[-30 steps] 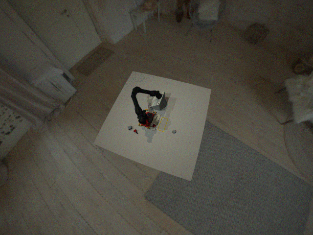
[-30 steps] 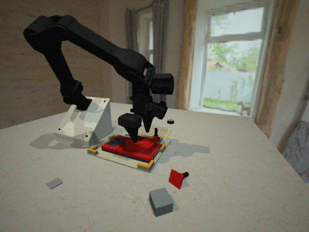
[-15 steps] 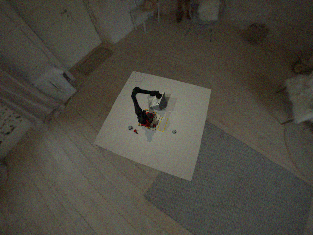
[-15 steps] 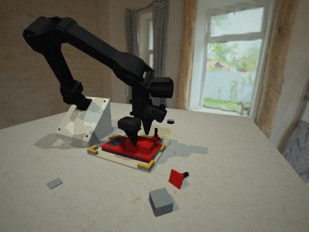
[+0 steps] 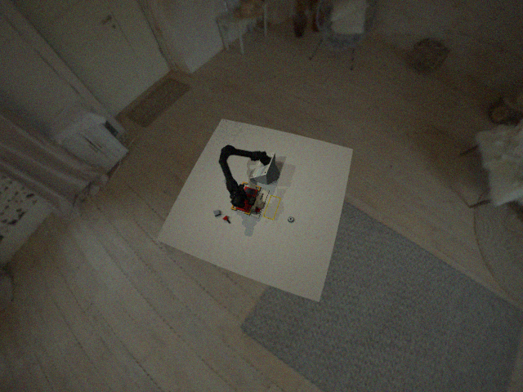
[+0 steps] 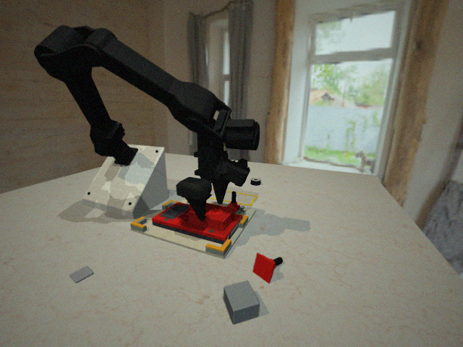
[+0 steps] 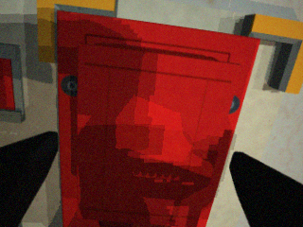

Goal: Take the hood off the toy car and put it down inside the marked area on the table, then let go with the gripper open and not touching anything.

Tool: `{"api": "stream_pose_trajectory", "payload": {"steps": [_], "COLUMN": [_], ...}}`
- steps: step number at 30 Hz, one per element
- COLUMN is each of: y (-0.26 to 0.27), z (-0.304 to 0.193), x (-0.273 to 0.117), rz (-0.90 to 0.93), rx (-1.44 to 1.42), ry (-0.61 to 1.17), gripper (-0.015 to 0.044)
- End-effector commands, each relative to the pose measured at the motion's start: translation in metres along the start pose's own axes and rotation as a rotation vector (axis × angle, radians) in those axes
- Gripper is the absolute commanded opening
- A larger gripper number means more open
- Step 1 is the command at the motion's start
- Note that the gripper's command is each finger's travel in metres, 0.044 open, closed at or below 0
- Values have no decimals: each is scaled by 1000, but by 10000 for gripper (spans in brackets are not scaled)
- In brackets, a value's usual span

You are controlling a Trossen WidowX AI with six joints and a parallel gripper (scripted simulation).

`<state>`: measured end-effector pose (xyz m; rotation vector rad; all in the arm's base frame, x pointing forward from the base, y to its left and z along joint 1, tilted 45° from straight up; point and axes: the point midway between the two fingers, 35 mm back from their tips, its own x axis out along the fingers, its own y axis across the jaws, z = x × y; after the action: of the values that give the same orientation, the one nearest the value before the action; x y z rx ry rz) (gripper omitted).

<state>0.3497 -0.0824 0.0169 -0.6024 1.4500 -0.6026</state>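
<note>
Hanging spread wide and empty, the gripper [image 6: 209, 209] straddles the red toy car [image 6: 197, 222], one finger on either side of its body, on the fixture plate [image 6: 218, 248] with orange corners. The hood [image 7: 156, 95] is on the car, a flat red panel that looks stiff, light and smooth. Pinching its two long side edges seems best; the yellow-outlined marked area [image 6: 244, 198] lies just beyond the car.

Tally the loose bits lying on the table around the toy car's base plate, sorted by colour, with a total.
Grey: 2, a block and a flat tile
Red: 1, a panel with a black knob
Black: 1, a small ring
Total: 4
</note>
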Motion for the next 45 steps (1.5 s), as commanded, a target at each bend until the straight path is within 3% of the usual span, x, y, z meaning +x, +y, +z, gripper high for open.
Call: {"api": "stream_pose_trajectory", "payload": {"steps": [1, 24, 27, 37, 45], "y": [0, 0, 0, 0, 0], "z": [0, 0, 0, 0, 0], "x": [2, 13, 12, 12, 8], "rz": [-4, -4, -1, -1, 0], "rx": [-7, -7, 0, 0, 0], "ry": [0, 0, 0, 0, 0], "gripper": [440, 440, 361, 295, 85]}}
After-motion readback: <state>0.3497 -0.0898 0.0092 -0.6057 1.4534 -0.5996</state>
